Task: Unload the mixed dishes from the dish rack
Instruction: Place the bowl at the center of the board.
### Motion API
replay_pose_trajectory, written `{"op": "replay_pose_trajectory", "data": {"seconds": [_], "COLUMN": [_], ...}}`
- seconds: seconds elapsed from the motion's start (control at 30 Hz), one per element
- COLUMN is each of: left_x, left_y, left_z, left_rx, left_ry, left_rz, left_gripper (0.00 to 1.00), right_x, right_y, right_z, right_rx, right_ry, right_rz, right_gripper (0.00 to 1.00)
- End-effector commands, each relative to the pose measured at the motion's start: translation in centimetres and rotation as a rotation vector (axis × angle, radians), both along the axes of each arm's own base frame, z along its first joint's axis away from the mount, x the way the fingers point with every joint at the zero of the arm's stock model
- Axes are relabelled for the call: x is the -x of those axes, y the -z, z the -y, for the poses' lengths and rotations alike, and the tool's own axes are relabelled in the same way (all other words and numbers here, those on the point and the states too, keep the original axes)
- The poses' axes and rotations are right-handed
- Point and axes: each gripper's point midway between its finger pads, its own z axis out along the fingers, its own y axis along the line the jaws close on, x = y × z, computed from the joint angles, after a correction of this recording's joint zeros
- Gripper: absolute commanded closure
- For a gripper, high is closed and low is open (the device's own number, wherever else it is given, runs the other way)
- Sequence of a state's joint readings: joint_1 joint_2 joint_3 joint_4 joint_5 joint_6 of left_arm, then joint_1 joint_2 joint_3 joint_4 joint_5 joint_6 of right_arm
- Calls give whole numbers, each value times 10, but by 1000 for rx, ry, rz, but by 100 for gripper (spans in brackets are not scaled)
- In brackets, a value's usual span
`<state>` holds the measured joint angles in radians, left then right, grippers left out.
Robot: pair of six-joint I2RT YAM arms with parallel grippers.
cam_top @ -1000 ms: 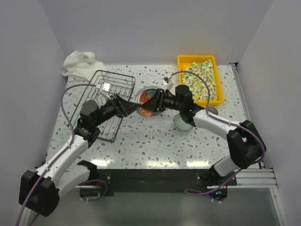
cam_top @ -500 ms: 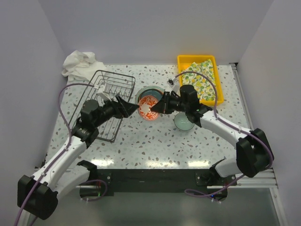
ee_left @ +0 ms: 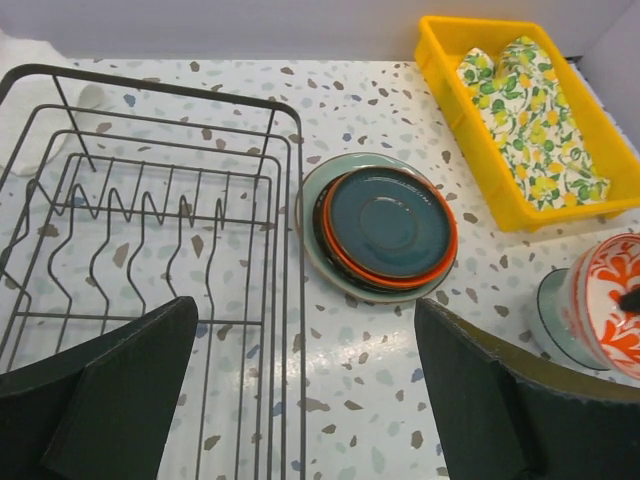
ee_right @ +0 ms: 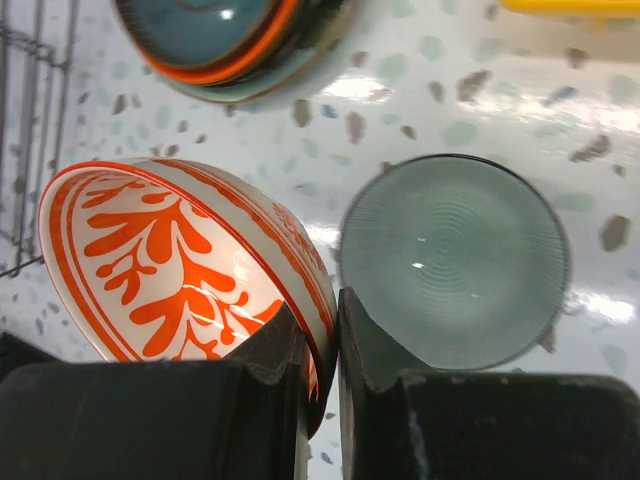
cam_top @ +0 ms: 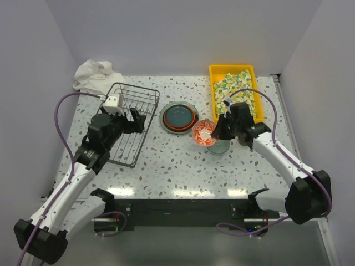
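Note:
The dark wire dish rack point(cam_top: 125, 124) point(ee_left: 150, 250) stands at the left, showing only bare tines. My left gripper point(cam_top: 136, 123) point(ee_left: 305, 310) hovers open over its right edge, holding nothing. To the right of the rack lies a stack of plates point(cam_top: 178, 116) point(ee_left: 390, 225) point(ee_right: 215, 30), dark teal on top, then orange, pale green at the bottom. My right gripper point(cam_top: 216, 133) point(ee_right: 325, 320) is shut on the rim of the red-white patterned bowl point(cam_top: 203, 132) point(ee_right: 170, 260) point(ee_left: 610, 310), tilted on its side. The bowl hangs just left of a pale green dish point(cam_top: 219, 146) point(ee_right: 455, 260).
A yellow tray point(cam_top: 232, 67) point(ee_left: 440, 60) with a lemon-print cloth point(cam_top: 238, 97) sits at the back right. A crumpled white cloth point(cam_top: 94, 75) lies behind the rack at the back left. White walls enclose the speckled table point(cam_top: 177, 166).
My right gripper closed on the bowl beside the plates and carried it right, to the pale green dish. My left gripper let go, opened wider and drew back over the rack.

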<state>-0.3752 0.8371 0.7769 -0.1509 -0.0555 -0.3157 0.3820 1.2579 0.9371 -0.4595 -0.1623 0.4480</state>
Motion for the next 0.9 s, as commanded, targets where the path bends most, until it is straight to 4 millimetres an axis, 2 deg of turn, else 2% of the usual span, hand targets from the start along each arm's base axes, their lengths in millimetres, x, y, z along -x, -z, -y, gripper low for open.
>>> {"op": "replay_pose_trajectory", "data": {"seconds": [0.0,0.13,0.33,0.53,0.67,0.87], "left_x": [-6,-8,-12,-11,-10,-9], "left_y": [-15,-13,-12,-9,-7,-5], "left_z": [-17,-16,-14,-13,-16,-17], "left_rx": [-99,-122,-137,-140,-150,-152], "left_ry": [-51,-47,-34,-26,-33,-40], "left_rz": [58,58,55,49,41,35], "left_gripper": [5,5,5,5,5,5], "right_x": [7,8,-1,-9,-8,-4], "right_y": [0,16,29,46,52,52], "right_z": [40,56,52,56,57,55], "right_rx": [70,82,50,69,92,87], "right_ry": [104,160,168,187,173,161], "right_rz": [-9,-47,-81,-122,-152,-176], "right_gripper": [100,100,100,100,100,91]}}
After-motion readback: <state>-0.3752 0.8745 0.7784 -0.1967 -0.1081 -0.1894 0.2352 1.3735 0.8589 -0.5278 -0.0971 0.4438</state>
